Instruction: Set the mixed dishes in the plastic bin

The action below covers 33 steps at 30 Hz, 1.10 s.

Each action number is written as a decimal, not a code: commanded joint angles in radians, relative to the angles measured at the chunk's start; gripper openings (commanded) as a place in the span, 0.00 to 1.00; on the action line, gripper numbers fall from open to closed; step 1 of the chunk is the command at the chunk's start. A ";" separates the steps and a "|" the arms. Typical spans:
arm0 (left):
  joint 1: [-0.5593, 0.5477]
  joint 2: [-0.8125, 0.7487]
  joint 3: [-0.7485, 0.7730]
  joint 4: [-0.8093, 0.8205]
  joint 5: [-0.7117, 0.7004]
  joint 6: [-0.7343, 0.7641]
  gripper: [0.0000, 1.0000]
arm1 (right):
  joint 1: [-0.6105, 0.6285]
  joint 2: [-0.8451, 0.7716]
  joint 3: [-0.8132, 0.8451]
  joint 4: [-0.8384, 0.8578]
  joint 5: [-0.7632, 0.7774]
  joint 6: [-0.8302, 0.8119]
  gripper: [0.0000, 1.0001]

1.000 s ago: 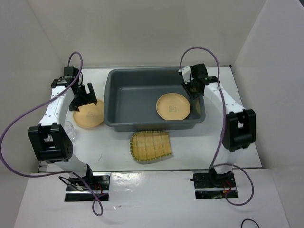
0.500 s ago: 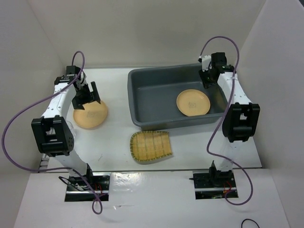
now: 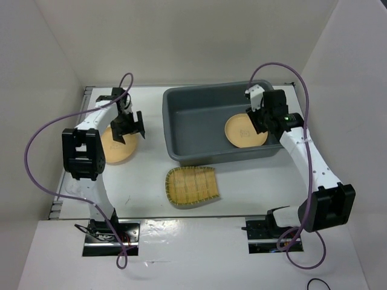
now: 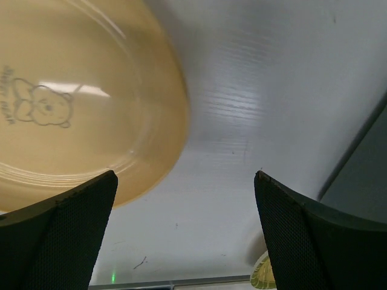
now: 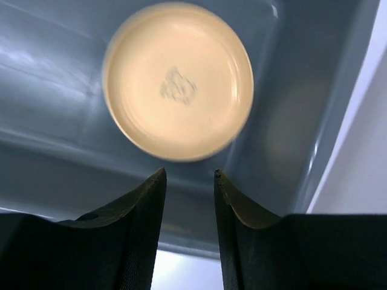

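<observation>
The dark grey plastic bin [image 3: 217, 156] stands at the back right of the table. One tan plate [image 3: 246, 130] lies flat inside it, and in the right wrist view this plate [image 5: 178, 81] rests on the bin [image 5: 314, 96] floor just beyond my fingertips. My right gripper [image 3: 254, 118] [image 5: 190, 171] hovers over it, jaws partly open, nothing between them. A second tan plate [image 3: 113, 146] [image 4: 78, 103] lies on the table at the left. My left gripper [image 3: 130, 129] [image 4: 185, 176] hangs wide open above its right edge, holding nothing. The yellow bamboo tray [image 3: 192, 185] lies in front of the bin.
White walls close in the table on the left, back and right. In the left wrist view the bin's outer wall [image 4: 366, 175] shows at the right, with a sliver of the bamboo tray [image 4: 263, 278] below. Purple cables loop from both arms.
The bin slid to the right with my right gripper at its right rim, then that gripper came away to hover over the plate inside. My left gripper shifted right across the table plate.
</observation>
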<state>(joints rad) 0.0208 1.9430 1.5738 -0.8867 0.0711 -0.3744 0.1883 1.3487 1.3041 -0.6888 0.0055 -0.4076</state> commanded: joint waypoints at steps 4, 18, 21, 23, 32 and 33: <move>-0.050 0.020 -0.037 0.011 -0.045 -0.026 0.99 | -0.024 -0.086 -0.146 0.138 0.237 0.096 0.43; -0.090 0.132 -0.081 0.052 -0.094 -0.017 0.09 | -0.135 -0.186 -0.221 0.069 0.044 0.159 0.47; -0.090 0.132 -0.015 0.017 -0.160 -0.006 0.00 | -0.159 -0.206 -0.252 0.069 -0.001 0.159 0.47; -0.090 0.122 0.052 -0.030 -0.221 -0.006 0.00 | -0.168 -0.206 -0.252 0.069 -0.001 0.159 0.47; -0.070 0.171 0.600 -0.202 -0.225 -0.040 0.00 | -0.199 -0.215 -0.270 0.081 0.037 0.181 0.48; -0.070 0.183 0.639 -0.202 -0.209 -0.052 0.00 | -0.199 -0.215 -0.270 0.081 0.048 0.181 0.48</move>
<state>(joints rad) -0.0521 2.0949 2.0918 -1.0187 -0.1513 -0.4007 -0.0048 1.1694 1.0374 -0.6403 0.0326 -0.2481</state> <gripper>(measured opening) 0.017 0.478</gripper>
